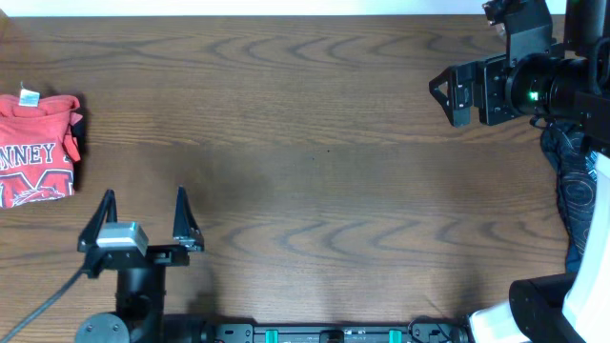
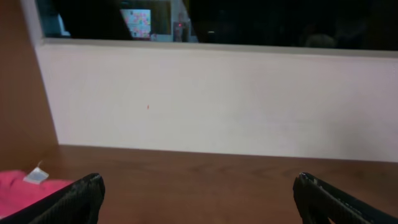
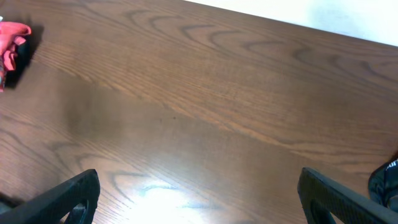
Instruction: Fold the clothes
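Observation:
The clothes show as a folded coral-red T-shirt [image 1: 36, 148] with white lettering at the table's far left edge, and a navy swirl-patterned garment [image 1: 572, 191] lying at the far right edge. A bit of dark cloth [image 1: 76, 133] peeks out at the red shirt's right side. My left gripper [image 1: 143, 205] stands open near the front edge, right of the shirt and apart from it, with nothing between its fingers. My right gripper [image 1: 440, 98] is open at the back right, pointing left over bare wood. The wrist views show the shirt [image 2: 25, 193] [image 3: 12, 37] off to the left of each open gripper [image 2: 199, 186] [image 3: 199, 183].
The brown wooden table [image 1: 315, 143] stretches between the two garments. A white wall [image 2: 217, 99] rises behind its far edge. The right arm's white base [image 1: 534, 310] sits at the front right corner, with the navy garment's edge [image 3: 385, 183] beside it.

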Controlling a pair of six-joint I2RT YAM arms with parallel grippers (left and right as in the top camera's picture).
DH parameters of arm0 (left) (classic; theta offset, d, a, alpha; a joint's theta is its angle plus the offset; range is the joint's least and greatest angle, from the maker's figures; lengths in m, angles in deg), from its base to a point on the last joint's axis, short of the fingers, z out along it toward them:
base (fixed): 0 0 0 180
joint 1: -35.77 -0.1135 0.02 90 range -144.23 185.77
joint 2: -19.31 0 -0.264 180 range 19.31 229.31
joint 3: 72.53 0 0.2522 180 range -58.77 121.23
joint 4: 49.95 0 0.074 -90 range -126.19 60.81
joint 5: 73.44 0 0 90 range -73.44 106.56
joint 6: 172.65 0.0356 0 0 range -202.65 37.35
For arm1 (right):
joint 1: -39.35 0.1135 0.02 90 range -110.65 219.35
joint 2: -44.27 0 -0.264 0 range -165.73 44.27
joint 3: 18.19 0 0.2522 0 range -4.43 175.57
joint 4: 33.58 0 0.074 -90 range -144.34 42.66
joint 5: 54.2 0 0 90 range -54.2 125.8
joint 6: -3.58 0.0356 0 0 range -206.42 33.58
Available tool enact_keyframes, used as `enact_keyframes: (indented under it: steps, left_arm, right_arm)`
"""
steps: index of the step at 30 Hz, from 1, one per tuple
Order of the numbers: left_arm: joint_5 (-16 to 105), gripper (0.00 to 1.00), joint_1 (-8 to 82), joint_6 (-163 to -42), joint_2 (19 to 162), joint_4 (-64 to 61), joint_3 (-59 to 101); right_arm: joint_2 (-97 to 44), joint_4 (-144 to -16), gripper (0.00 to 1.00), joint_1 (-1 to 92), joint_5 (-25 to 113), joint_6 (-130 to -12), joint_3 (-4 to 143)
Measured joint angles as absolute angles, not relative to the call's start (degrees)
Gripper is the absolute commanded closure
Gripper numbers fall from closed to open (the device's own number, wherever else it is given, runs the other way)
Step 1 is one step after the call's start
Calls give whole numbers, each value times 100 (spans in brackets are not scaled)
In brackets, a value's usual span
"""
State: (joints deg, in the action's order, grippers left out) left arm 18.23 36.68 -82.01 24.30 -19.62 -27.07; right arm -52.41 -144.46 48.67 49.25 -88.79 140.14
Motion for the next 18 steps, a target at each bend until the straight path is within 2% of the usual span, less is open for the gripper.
enact_keyframes:
  steps: [4,11,18]
  left_arm:
    - [1697,2,3709,-8222,2004,-1964,-3103]
    - [1590,2,3814,-8266,1991,-1986,-3409]
    - [1500,2,3814,-8286,1991,-2136,-4386]
  right_arm:
    - [-5241,-14448,1,4867,4928,-8879,14014]
    - [-5241,-14446,1,4867,4928,-8879,14014]
    - [-5241,-14448,1,4867,4928,-8879,14014]
